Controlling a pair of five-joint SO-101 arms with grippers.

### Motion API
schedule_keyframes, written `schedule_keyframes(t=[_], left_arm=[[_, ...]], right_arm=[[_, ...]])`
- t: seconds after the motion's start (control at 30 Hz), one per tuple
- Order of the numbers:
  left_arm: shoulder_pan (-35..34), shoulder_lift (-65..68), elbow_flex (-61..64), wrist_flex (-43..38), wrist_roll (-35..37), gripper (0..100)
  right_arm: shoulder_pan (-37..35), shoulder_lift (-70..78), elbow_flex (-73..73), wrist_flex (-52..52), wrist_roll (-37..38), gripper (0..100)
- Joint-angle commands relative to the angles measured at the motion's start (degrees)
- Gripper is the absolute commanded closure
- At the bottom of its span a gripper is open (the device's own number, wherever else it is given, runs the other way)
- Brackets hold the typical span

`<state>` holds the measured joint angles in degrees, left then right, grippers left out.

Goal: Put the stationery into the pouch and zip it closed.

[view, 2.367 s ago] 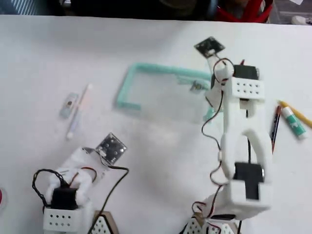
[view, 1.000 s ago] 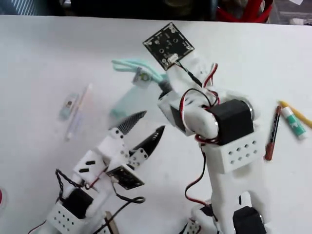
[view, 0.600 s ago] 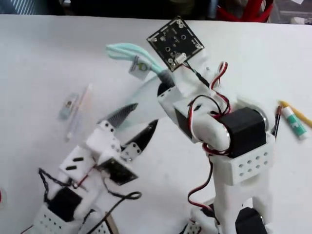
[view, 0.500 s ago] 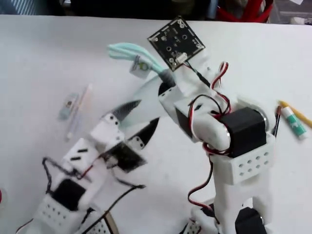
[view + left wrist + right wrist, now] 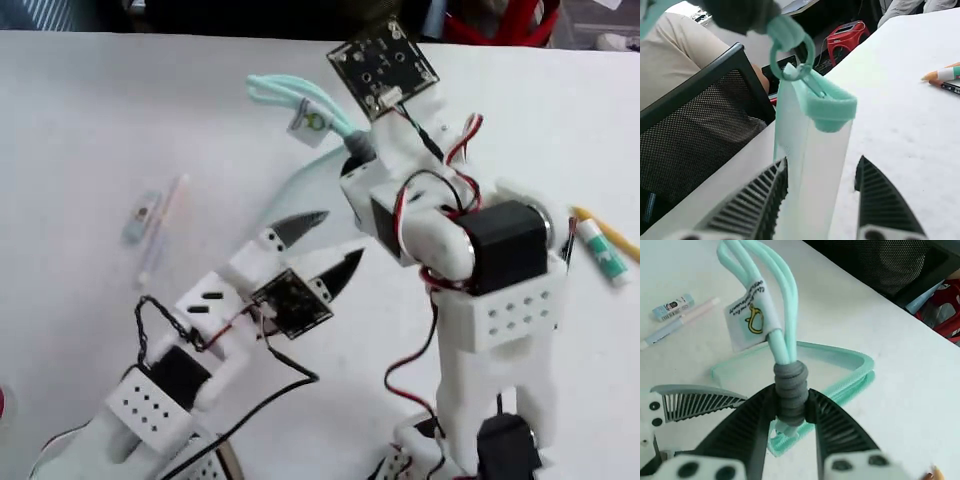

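Observation:
The clear pouch (image 5: pixel 305 185) with mint trim hangs tilted above the table. My right gripper (image 5: pixel 360 160) is shut on the grey bead (image 5: pixel 791 392) of the pouch's cord, with the mint loop (image 5: pixel 765 285) and its label sticking out beyond. My left gripper (image 5: pixel 322 248) is open, and its dark fingers (image 5: pixel 762 197) straddle the pouch's (image 5: pixel 815 145) hanging end. A pale pen (image 5: pixel 160 232) and a small eraser (image 5: pixel 142 215) lie at the left. A glue stick (image 5: pixel 602 250), a yellow pencil (image 5: pixel 612 235) and a dark pen (image 5: pixel 566 250) lie at the right.
The right arm's white body (image 5: pixel 490 300) covers the table's middle right. The left arm's cable (image 5: pixel 250 400) trails near the front edge. A mesh chair (image 5: pixel 695 135) and a red stool (image 5: pixel 847 37) stand beyond the far edge.
My right gripper has lifted the pouch off the table by its cord and shifted it left. My left arm has swung in, and its open fingers now straddle the pouch.

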<state>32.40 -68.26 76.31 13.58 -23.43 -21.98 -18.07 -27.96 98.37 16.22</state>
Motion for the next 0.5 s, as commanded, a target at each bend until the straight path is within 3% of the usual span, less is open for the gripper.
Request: schedule_keyframes(t=[0.0,0.2,0.37,0.47], left_arm=[[0.8,-0.7,-0.4,-3.9,1.8,77],[-0.1,8.6,-3.3,-9.5,1.6,78],[-8.4,20.4,-9.6,-15.9,3.6,78],[-9.5,23.7,-10.5,-19.0,7.9,78]], right_arm=[[-0.9,2.9,-5.7,0.1,-4.0,97.8],[-6.3,3.3,-13.4,0.3,-4.9,97.8],[-4.4,0.6,-13.6,0.4,-4.8,97.5],[-3.8,0.4,-13.6,0.4,-4.8,97.5]])
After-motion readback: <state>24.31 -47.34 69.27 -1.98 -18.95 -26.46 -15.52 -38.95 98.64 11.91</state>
